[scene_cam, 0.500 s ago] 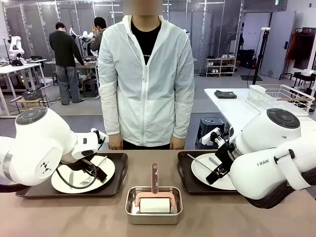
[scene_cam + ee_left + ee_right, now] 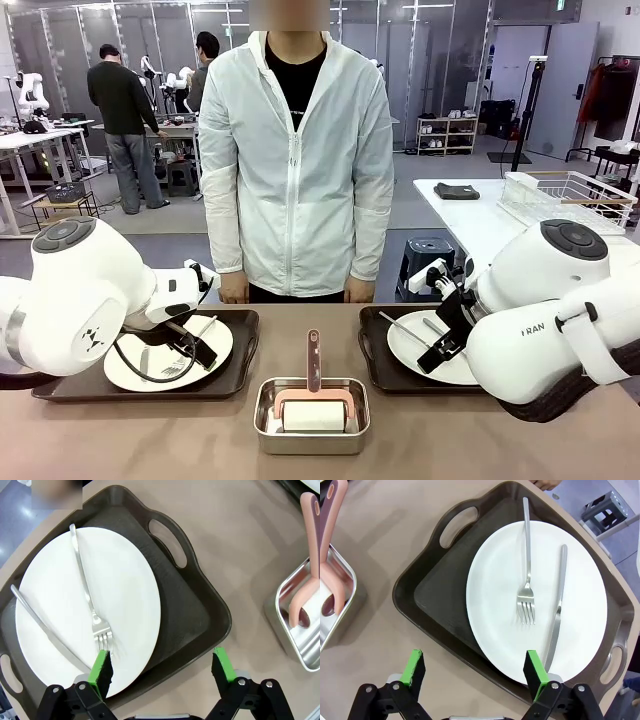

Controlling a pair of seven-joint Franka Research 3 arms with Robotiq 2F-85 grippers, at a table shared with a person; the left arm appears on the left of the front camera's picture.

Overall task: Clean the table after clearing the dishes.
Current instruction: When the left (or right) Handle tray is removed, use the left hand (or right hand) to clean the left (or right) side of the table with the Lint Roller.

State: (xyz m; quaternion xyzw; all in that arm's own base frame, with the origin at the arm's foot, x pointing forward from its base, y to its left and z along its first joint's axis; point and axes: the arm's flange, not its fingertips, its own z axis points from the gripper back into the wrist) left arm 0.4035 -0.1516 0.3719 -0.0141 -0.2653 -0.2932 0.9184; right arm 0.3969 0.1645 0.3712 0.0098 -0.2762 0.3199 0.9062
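Two white plates lie on dark brown handled trays on the taupe table (image 2: 450, 435). The left plate (image 2: 140, 365) and its tray (image 2: 245, 335) lie under my left gripper (image 2: 198, 352). In the left wrist view that gripper (image 2: 162, 672) is open above the tray's (image 2: 200, 610) near edge, one fingertip (image 2: 101, 670) over the plate (image 2: 125, 595) by the fork (image 2: 87, 590) and knife (image 2: 45, 630). My right gripper (image 2: 440, 352) hangs open over the right plate (image 2: 410, 340). In the right wrist view the gripper (image 2: 475, 672) spans the tray's (image 2: 440, 585) edge, near the plate (image 2: 500, 605), fork (image 2: 526, 570) and knife (image 2: 557, 615).
A small steel pan (image 2: 312, 425) with a pink-handled roller (image 2: 313, 365) sits at the table's front middle between the trays. A person in a white jacket (image 2: 295, 150) stands at the far edge. A white table with a wire rack (image 2: 570, 195) is at the back right.
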